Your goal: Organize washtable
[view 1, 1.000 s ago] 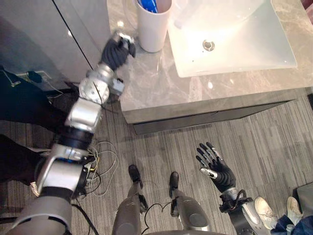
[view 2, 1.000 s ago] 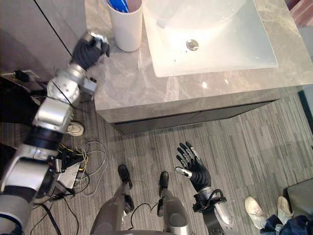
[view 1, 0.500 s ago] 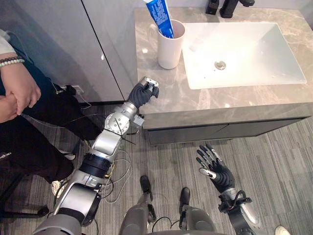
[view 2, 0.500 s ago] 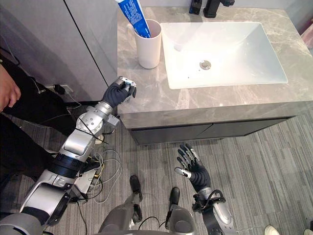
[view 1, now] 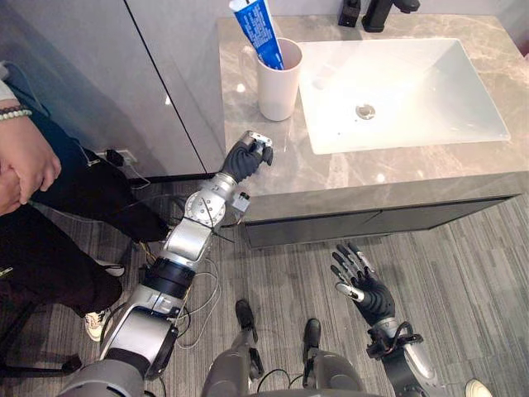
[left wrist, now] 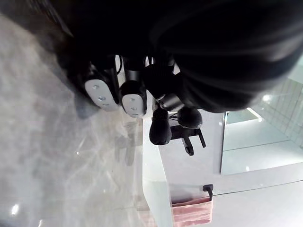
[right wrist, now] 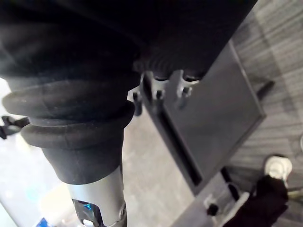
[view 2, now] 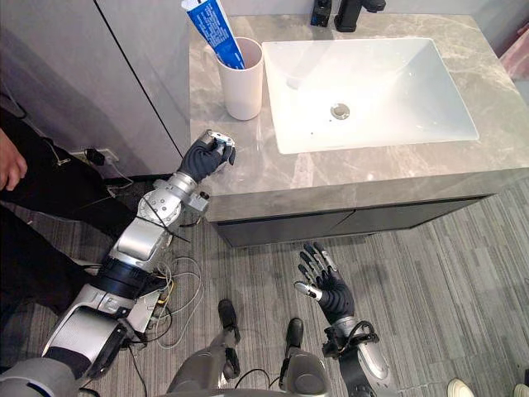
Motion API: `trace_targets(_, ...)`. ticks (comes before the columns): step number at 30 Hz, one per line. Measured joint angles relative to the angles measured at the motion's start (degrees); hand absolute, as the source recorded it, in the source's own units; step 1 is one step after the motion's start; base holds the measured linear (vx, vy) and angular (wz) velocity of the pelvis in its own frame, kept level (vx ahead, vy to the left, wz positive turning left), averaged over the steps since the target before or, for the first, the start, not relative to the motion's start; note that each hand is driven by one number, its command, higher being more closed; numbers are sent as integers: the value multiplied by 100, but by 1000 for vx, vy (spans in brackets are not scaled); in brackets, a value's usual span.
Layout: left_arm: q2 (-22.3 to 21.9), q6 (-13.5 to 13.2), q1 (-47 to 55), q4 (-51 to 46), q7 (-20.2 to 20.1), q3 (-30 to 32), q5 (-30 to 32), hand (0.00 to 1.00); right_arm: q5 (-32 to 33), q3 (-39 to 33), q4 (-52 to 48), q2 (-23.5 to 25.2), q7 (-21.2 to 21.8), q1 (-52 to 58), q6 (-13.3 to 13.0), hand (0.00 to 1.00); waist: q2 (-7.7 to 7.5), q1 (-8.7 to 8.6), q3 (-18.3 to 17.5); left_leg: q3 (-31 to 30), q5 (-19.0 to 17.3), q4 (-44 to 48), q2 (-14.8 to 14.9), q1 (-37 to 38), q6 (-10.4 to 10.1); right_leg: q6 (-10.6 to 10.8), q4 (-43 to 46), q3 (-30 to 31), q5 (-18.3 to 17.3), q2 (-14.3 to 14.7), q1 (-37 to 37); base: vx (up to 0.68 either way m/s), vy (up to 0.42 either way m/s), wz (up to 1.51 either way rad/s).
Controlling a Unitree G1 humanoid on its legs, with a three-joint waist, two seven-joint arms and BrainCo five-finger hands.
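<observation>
Left hand curled shut, nothing visible in it, over near-left corner of counter. Cup upright just beyond fingers, apart; toothpaste tube inside, leaning. Right hand spread open, low, well apart. Left nearer.

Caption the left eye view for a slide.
Left hand curled at the countertop edge near a toothpaste cup; right hand open.

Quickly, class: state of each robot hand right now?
Left hand: closed, fingers curled, holding nothing, at the countertop edge.
Right hand: open, fingers spread, above the floor.
</observation>
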Motion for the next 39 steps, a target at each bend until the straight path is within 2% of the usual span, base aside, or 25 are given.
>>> trace_targets(3, 55, -44, -436, 395, 37, 7, -7, 100, -6, 4, 2, -85, -53, -7, 1, 0, -73, 5, -1, 52, 2, 0, 30, -131, -5, -8, -6, 73, 29, 1, -152, -6, 28, -13)
trace_targets(8, 313, -112, -1094, 993, 135, 20, -55, 100, -5, 2, 4, -99, -97, -5, -4, 0, -356, -41, 12, 172, 4, 0, 53, -226, -1, 20, -21, 204, 97, 4, -307, 24, 27, -12)
trace_targets(15, 668, -89, -1742, 1333, 261, 17, -54, 100, -6, 26, 6, -165, -98, -4, -18, 0, -532, -147, 87, 225, 22, 1, 39, -391, 26, 20, -126, 271, 208, 1, -452, 29, 29, -5)
trace_targets(29, 981, -71, -2283, 1470, 472, 20, -179, 100, -24, 126, 7, -179, -96, -9, -80, 0, -688, -287, 221, 228, 23, 3, 21, -534, 27, 7, -154, 284, 221, 4, -586, 23, 22, 0)
trace_targets(39, 990, 37, -2172, 1376, 279, 1, -126, 100, -29, 134, 42, -177, -82, -12, -77, 0, -672, -284, 235, 169, 22, 8, -11, -428, 26, 6, -202, 245, 219, 3, -432, 17, 21, 2)
